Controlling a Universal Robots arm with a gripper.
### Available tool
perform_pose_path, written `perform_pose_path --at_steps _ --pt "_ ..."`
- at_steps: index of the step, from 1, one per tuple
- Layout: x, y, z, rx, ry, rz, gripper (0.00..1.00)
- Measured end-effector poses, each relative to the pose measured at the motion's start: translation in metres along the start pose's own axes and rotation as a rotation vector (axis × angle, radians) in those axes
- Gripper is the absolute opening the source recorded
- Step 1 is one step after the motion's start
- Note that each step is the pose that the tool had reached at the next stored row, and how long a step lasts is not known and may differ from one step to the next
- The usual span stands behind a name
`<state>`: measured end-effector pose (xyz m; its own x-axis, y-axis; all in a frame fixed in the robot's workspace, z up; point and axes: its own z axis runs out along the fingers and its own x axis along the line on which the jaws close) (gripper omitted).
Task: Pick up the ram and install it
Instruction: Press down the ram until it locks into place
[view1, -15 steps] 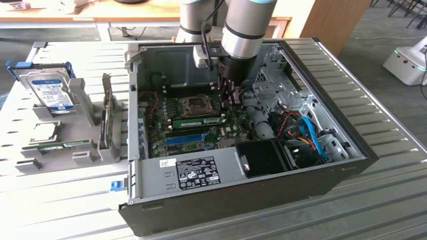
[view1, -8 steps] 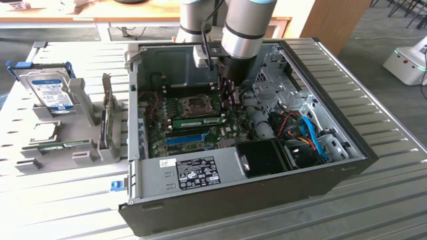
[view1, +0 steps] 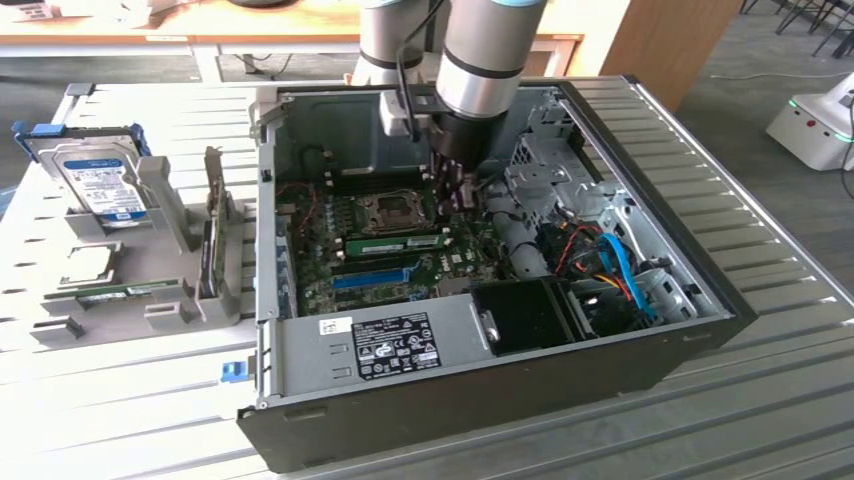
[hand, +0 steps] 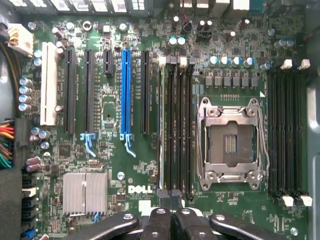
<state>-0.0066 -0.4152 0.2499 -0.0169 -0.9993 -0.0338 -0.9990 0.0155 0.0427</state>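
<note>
Ram (view1: 400, 243) stands on edge in a slot inside the computer case (view1: 667, 345), light, stiff, brittle at chips and contacts, best pinched along its bare top edge; gripper (hand: 169, 196) pinched shut, seemingly empty, near its end.

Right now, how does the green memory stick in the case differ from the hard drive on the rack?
The memory stick is thin and green; the hard drive is broad, silver, blue-labelled. The stick sits inside the case; the drive leans in the grey rack outside. Both are computer parts.
</note>
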Motion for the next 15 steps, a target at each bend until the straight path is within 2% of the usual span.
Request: perform_pose_path --at_steps 15 --pt "0.001 0.0344 0.0015 0.0 -0.0001 0.0 0.11"
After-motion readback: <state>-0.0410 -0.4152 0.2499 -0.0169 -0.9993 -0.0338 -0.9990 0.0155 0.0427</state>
